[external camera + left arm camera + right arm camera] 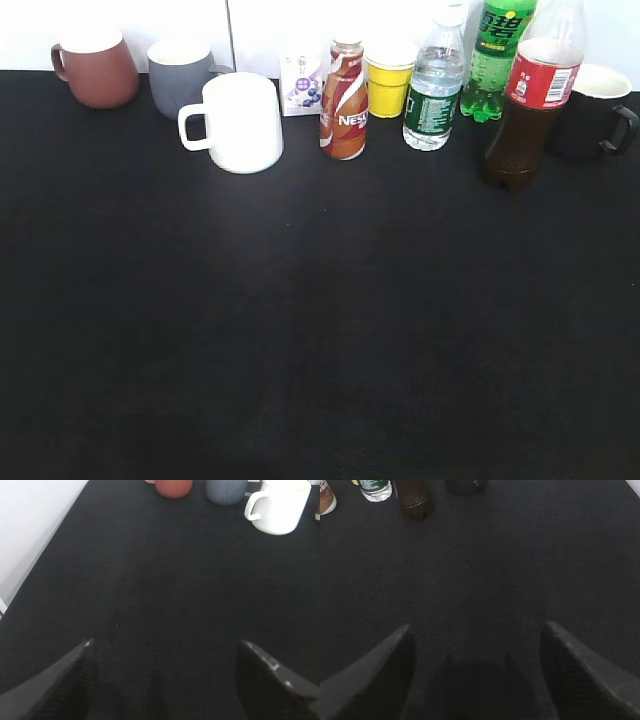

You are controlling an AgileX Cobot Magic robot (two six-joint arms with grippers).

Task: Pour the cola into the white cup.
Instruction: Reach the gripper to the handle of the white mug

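While both grippers' jaws stand spread over bare cloth, the cola (527, 110) and white cup (243, 122) line the table's far edge.

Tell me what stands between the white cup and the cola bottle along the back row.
In the exterior view, between the white cup and the cola bottle stand a small carton, a Nescafe bottle, a yellow cup and a water bottle.

Your cola (528, 110) stands upright at the back right of the desk (320, 330), a tall clear bottle with dark brown liquid filling its lower part and a red label with white print. Your white cup (243, 122) sits upright well to its left, plain, slightly tapered, its loop handle pointing left.
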